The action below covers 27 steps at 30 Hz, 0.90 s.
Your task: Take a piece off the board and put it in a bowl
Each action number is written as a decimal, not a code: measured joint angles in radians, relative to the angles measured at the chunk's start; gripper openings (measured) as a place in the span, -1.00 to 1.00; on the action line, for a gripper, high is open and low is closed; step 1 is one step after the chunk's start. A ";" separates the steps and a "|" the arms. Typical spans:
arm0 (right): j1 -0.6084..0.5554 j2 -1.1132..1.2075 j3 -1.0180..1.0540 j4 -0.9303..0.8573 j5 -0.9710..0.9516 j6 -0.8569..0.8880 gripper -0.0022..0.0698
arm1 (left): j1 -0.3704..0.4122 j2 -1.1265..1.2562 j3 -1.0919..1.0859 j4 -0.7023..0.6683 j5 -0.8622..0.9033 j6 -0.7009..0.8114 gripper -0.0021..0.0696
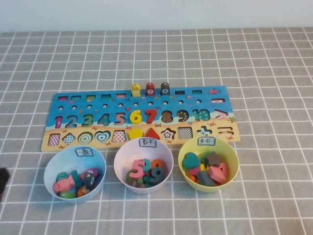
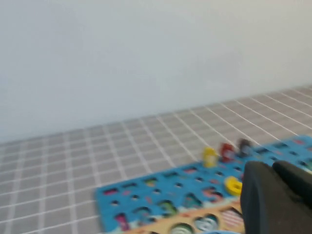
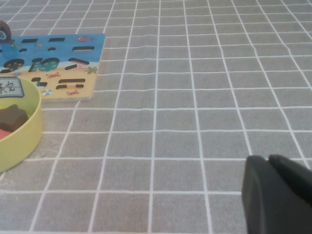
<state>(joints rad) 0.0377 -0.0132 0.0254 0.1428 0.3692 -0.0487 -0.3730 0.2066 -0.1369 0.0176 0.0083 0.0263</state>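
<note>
The pink 5 (image 1: 138, 167) lies in the pink-white bowl (image 1: 166, 152), just below the board (image 1: 142, 100) in the middle of the table (image 1: 274, 63). Left gripper (image 2: 278, 195) and right gripper (image 3: 275, 192) look clenched, with open room along the table's right edge.

The high camera sat raised on the robot's own side and looked down at the surface (image 1: 274, 73), taking in the whole board (image 1: 142, 105) and all three bowls, with the pink-white bowl (image 1: 143, 147) nearest the middle. The left wrist camera hung low and faced across the board (image 2: 146, 195) toward a pale wall, the left claw (image 2: 278, 195) close at its edge. The right wrist camera rode close above the surface, the right claw (image 3: 275, 195) in its corner, and shared the board's end (image 3: 53, 63) and the yellow-green bowl (image 3: 24, 131) with the high view.
</note>
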 joint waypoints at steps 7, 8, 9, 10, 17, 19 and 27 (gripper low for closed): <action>0.000 0.000 0.000 0.000 0.000 0.000 -0.99 | 0.207 -0.181 0.090 -0.010 -0.033 -0.040 -0.94; 0.000 0.000 0.000 0.000 0.000 0.000 -0.99 | 0.224 -0.199 0.100 -0.018 -0.033 -0.043 -0.94; 0.000 0.000 0.000 0.000 0.000 0.000 -0.99 | 0.234 -0.208 0.110 -0.018 -0.035 -0.044 -0.94; 0.000 0.000 0.000 0.000 0.000 0.000 -0.99 | 0.242 -0.214 0.124 -0.018 -0.035 -0.046 -0.94; 0.000 0.000 0.000 0.000 0.000 0.000 -0.99 | 0.245 -0.217 0.162 -0.018 0.097 -0.076 -0.94; 0.000 0.000 0.000 0.000 0.000 0.000 -0.99 | 0.245 -0.217 0.162 -0.007 0.152 -0.076 -0.94; 0.000 0.000 0.000 0.000 0.000 0.000 -0.99 | 0.245 -0.217 0.162 0.051 0.353 -0.076 -0.94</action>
<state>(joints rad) 0.0377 -0.0132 0.0254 0.1428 0.3692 -0.0487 -0.1280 -0.0101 0.0249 0.0686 0.3612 -0.0496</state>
